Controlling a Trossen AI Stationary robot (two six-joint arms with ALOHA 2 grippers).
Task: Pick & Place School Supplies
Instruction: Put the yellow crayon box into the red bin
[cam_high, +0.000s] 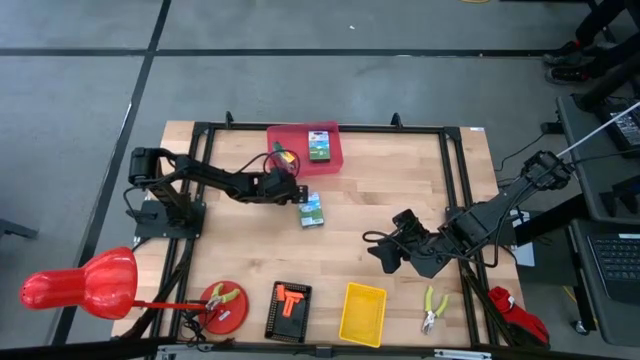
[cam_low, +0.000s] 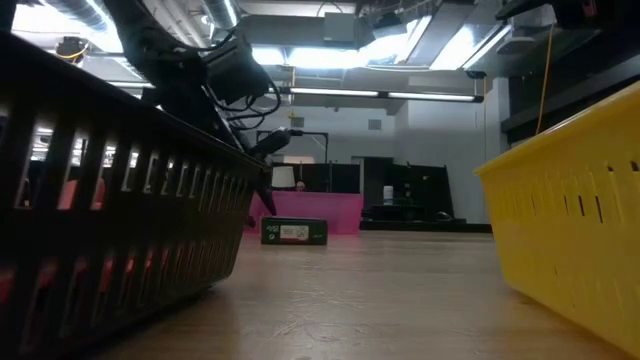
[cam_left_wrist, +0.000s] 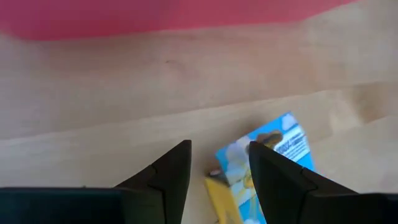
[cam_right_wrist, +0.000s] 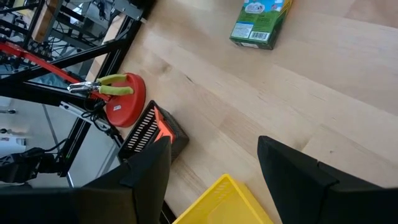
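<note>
One green-and-blue crayon box (cam_high: 319, 146) lies in the pink tray (cam_high: 290, 138) at the table's far edge. A second crayon box (cam_high: 311, 210) lies flat on the wood just near of the tray; it also shows in the low view (cam_low: 294, 232) and the right wrist view (cam_right_wrist: 258, 18). A small yellow thing (cam_high: 285, 157) shows at the tray's near-left corner, partly hidden by my left arm. My left gripper (cam_high: 296, 192) is open just left of the second box, which in the left wrist view (cam_left_wrist: 267, 168) lies partly under one finger (cam_left_wrist: 273, 174). My right gripper (cam_high: 385, 255) is open and empty at the right.
Along the near edge stand a red disc with yellow-green-handled pliers (cam_high: 223, 303), a black basket (cam_high: 289, 311) and a yellow basket (cam_high: 362, 313). Another pair of pliers (cam_high: 432, 308) lies near right. A black frame (cam_high: 455, 200) borders the table.
</note>
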